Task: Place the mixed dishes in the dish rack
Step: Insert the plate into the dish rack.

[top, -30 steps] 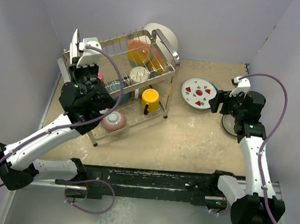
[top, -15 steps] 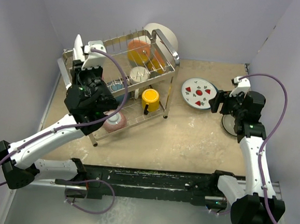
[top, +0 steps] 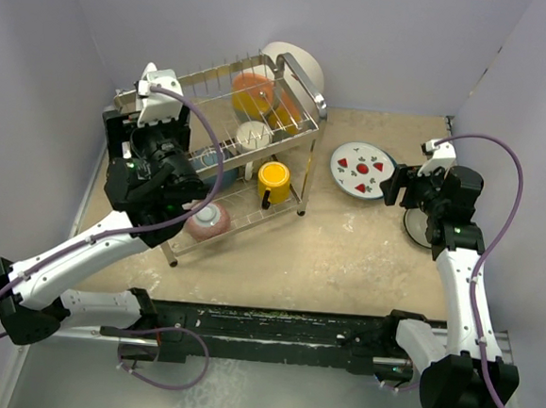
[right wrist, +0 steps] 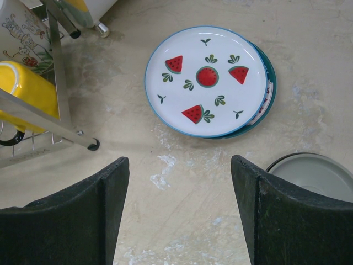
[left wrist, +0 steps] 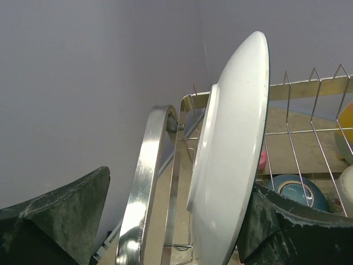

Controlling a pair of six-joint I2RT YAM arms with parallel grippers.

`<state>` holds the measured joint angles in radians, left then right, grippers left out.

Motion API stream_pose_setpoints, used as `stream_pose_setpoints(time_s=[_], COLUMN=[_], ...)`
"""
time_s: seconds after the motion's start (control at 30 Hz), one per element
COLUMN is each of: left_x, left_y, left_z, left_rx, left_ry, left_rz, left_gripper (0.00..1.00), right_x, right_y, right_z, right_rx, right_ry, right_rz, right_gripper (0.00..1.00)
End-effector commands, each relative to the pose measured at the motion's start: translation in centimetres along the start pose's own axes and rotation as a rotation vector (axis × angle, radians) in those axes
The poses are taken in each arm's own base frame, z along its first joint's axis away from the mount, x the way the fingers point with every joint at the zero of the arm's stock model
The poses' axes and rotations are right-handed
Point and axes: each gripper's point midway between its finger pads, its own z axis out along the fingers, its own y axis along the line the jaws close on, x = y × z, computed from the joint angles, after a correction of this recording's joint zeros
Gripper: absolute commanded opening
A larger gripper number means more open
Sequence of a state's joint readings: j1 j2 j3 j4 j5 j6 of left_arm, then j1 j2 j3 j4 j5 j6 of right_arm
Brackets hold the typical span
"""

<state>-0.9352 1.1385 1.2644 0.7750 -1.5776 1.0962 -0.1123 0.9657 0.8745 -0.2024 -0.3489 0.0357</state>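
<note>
Our left gripper (left wrist: 181, 182) spread wide | white plate (left wrist: 234, 138) between its fingers (left wrist: 287, 232) has sunk into dish rack (left wrist: 146, 165); we think it's loaded | right gripper (right wrist: 179, 165) spread, holds nothing.

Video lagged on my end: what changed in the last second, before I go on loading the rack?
The left claw released the white plate at the dish rack's left end; it now stands on edge beside the end frame, the claw open. Right claw, watermelon plate and yellow cup stayed put.
</note>
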Motion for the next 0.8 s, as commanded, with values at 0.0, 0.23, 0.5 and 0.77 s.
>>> stream_pose_setpoints(time_s=[0.0,0.23,0.5,0.77], left_x=[-0.7,-0.9,-0.7,-1.2], left_y=[2.3,4.0,5.1,5.2], left_z=[-0.2,-0.2,-0.2,-0.6], left_rx=[0.0,0.0,0.0,0.034], left_ry=[0.019,0.019,0.02,0.015], left_rz=[-0.094,-0.14,-0.168,-0.218], left_gripper=[0.85,0.62,0.59,0.8], right_x=[-1.1,-1.1,-1.1,-1.0], right_y=[-0.4,-0.4,-0.4,-0.3], right_z=[0.0,0.0,0.0,0.0], right_rx=[0.018,0.02,0.02,0.015], right_ry=[-0.05,-0.049,-0.05,-0.047], right_rz=[-0.008,-0.008,-0.01,-0.01], right_gripper=[0.77,0.76,0.76,0.76])
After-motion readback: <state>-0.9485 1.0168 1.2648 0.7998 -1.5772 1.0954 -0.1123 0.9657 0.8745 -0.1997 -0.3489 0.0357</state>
